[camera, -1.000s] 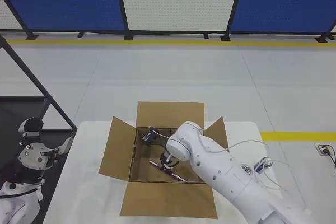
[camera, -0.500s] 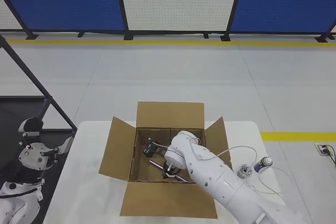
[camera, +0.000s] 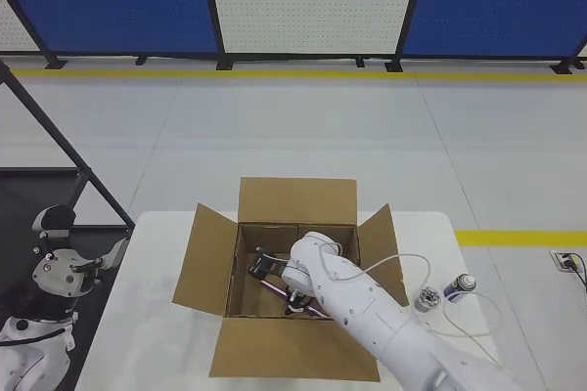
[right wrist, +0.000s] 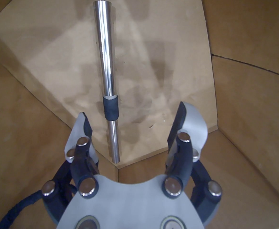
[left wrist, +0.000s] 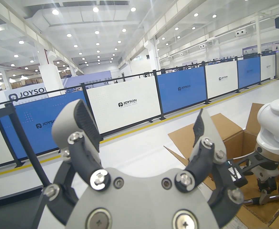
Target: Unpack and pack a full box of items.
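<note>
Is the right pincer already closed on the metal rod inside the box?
No, the right pincer is open and the metal rod lies free on the box floor.

White table [camera: 147, 323] holds open cardboard box [camera: 298, 200], silver can [camera: 428, 298] and blue can [camera: 459, 286]

Top view overhead, right wrist close inside box [right wrist: 249, 24], left wrist outward

Left hand [left wrist: 142, 110] and right hand [right wrist: 132, 113] agape
</note>
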